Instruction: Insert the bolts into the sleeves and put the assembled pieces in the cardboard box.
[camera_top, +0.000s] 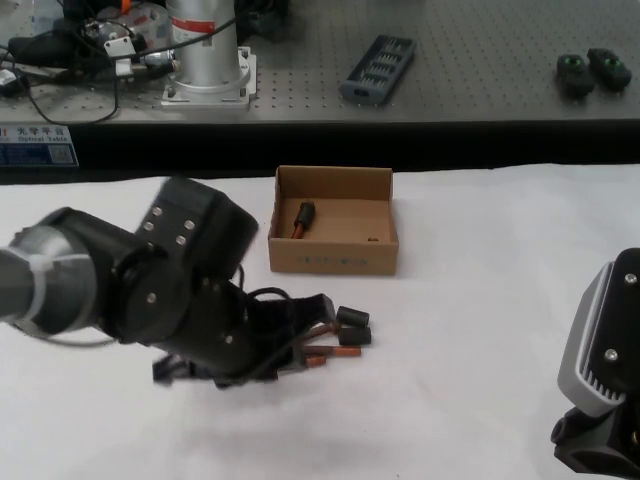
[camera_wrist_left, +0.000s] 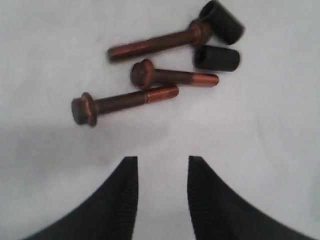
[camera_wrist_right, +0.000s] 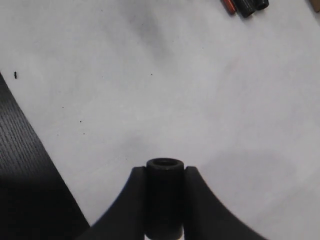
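Note:
Three copper bolts (camera_wrist_left: 125, 102) lie side by side on the white cloth, with two black sleeves (camera_wrist_left: 217, 58) just past their ends. My left gripper (camera_wrist_left: 162, 162) hovers open a little short of them, nothing between its fingers. From above, the same bolts (camera_top: 335, 353) and sleeves (camera_top: 353, 318) lie in front of the cardboard box (camera_top: 333, 262), at the tip of the left arm (camera_top: 180, 290). One assembled piece (camera_top: 305, 218) lies inside the box. My right gripper (camera_wrist_right: 165, 172) is shut on a black sleeve (camera_wrist_right: 164, 200), open end outward. The right arm (camera_top: 600, 370) is at the near right.
A white cloth (camera_top: 480, 320) covers the table. On the perforated bench behind stand a metal post base (camera_top: 208, 60), a dark ribbed holder (camera_top: 378, 65) and two black-and-green parts (camera_top: 595, 68). A black edge (camera_wrist_right: 25, 165) borders the cloth near my right gripper.

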